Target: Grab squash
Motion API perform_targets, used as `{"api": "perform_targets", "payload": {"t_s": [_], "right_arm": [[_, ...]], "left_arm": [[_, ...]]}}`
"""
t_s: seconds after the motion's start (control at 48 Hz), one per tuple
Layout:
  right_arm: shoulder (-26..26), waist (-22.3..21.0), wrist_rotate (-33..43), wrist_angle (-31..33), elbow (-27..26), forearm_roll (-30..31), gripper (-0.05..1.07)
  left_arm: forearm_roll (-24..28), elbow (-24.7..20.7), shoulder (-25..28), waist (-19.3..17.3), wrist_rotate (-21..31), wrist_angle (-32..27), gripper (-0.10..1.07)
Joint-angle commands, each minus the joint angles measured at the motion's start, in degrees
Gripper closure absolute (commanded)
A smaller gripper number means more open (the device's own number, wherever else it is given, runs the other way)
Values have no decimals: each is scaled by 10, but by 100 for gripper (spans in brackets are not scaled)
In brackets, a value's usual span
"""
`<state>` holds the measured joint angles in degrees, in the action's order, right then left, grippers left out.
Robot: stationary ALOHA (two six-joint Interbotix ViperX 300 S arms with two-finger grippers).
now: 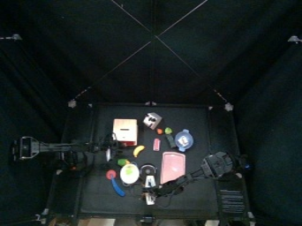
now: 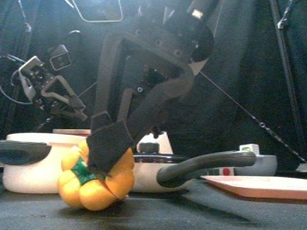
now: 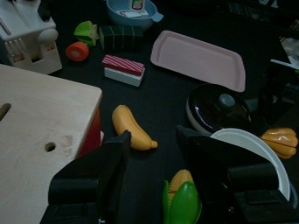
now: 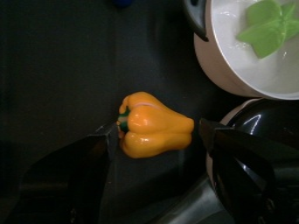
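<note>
Now the squash [image 4: 156, 126] is seen lying on the dark surface [image 4: 59, 79] directly between the widely spread jaws of the right hand [image 4: 158, 144], not yet touched. A good grasp is best made by lowering squarely and closing across the lobed middle. Its orange skin is smooth, glossy and ribbed, with a green stem, so slipping is likely if pinched off-centre.

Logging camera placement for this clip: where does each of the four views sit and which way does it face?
Top: overhead, straight down on the table; both arms show.
Front: table height, level; squash near, right gripper over it.
Left wrist: looks across the pink board; left gripper in view.
Right wrist: looks down on the squash between open jaws.
Shared: front and right wrist both show the squash.
</note>
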<state>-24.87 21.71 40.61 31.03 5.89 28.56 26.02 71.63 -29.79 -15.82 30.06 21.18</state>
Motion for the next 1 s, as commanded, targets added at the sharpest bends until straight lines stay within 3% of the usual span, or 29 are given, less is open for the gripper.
{"api": "perform_targets", "payload": {"t_s": [0.0, 0.438, 0.979], "right_arm": [[11, -6, 1, -2, -12, -4, 0], [3, -9, 1, -7, -14, -8, 1], [14, -4, 1, 5, -22, -3, 24]], "left_arm": [[-1, -6, -1, -2, 0, 2, 14], [-1, -5, -1, -3, 0, 2, 14], [-1, -5, -1, -3, 0, 2, 14]]}}
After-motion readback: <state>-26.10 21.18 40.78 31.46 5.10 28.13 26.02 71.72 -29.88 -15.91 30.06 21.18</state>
